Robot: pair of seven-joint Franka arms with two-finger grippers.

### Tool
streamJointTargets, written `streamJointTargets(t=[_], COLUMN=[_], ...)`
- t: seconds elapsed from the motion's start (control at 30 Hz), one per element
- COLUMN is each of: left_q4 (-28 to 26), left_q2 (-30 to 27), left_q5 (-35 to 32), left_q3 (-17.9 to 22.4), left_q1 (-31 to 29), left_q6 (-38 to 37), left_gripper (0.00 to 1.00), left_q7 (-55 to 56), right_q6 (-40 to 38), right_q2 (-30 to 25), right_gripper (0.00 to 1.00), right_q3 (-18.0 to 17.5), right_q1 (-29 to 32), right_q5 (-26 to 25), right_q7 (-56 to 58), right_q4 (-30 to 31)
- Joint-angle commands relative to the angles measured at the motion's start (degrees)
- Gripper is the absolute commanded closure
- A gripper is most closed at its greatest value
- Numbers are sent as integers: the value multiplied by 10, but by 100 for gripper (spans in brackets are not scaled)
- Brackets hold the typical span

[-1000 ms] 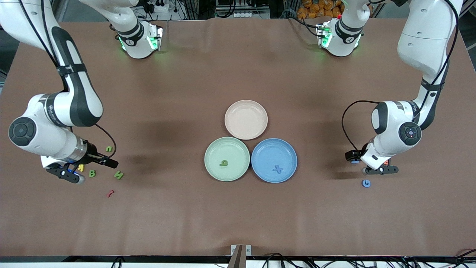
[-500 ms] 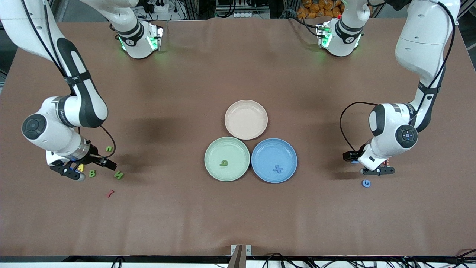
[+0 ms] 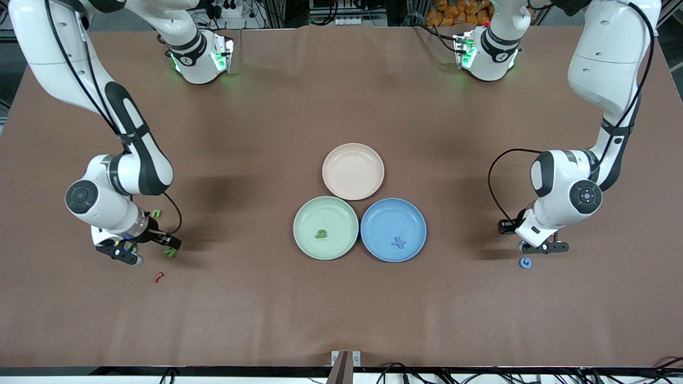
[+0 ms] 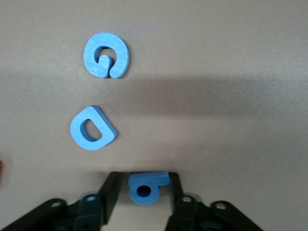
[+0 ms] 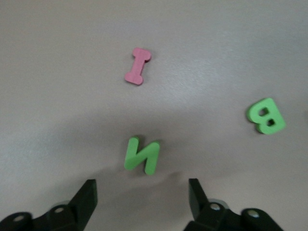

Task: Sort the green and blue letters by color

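In the left wrist view my left gripper (image 4: 144,188) is closing on the blue b (image 4: 144,187), low over the table at the left arm's end (image 3: 507,228). The blue D (image 4: 93,128) and the blue G (image 4: 106,55) lie just ahead of it; the G also shows in the front view (image 3: 526,262). My right gripper (image 5: 142,195) is open just above the green N (image 5: 142,155), at the right arm's end (image 3: 169,244). The green B (image 5: 266,115) lies beside the N (image 3: 171,252). The green u (image 3: 156,213) lies farther from the front camera. The green p (image 3: 320,233) is on the green plate (image 3: 307,213). The blue X (image 3: 398,242) is on the blue plate (image 3: 408,213).
An empty pink plate (image 3: 352,171) touches only the green plate, farther from the front camera. A dark red piece (image 3: 158,277) lies nearer the front camera than the N, and shows in the right wrist view (image 5: 138,66). The edge of an orange piece (image 4: 1,168) shows beside the D.
My right arm has swung toward the middle of the table and brought its open gripper down over the green N. My left gripper has hardly moved.
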State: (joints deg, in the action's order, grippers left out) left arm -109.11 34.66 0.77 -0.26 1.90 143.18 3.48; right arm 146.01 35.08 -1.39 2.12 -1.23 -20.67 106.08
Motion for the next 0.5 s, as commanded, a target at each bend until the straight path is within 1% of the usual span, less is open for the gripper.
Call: streamJointTargets(t=[0.0, 0.03, 0.4, 0.47], left_q4=[9, 9, 13, 14], left_q2=[10, 10, 3, 1], left_q5=[13, 13, 13, 13], left_q3=[-1, -1, -1, -2], left_q1=[-2, -2, -1, 0], left_q6=[-4, -4, -4, -6], left_gripper=[98, 100, 100, 100], left_q7=[-9, -9, -4, -1], right_q6=[-5, -5, -8, -8], right_q2=[25, 27, 48, 50], right_gripper=[19, 20, 28, 32], right_q3=[15, 15, 24, 23], right_q1=[-14, -14, -22, -22], right_q5=[-3, -3, -5, -4], right_q7=[0, 0, -1, -1], right_q4=[-37, -37, -57, -58])
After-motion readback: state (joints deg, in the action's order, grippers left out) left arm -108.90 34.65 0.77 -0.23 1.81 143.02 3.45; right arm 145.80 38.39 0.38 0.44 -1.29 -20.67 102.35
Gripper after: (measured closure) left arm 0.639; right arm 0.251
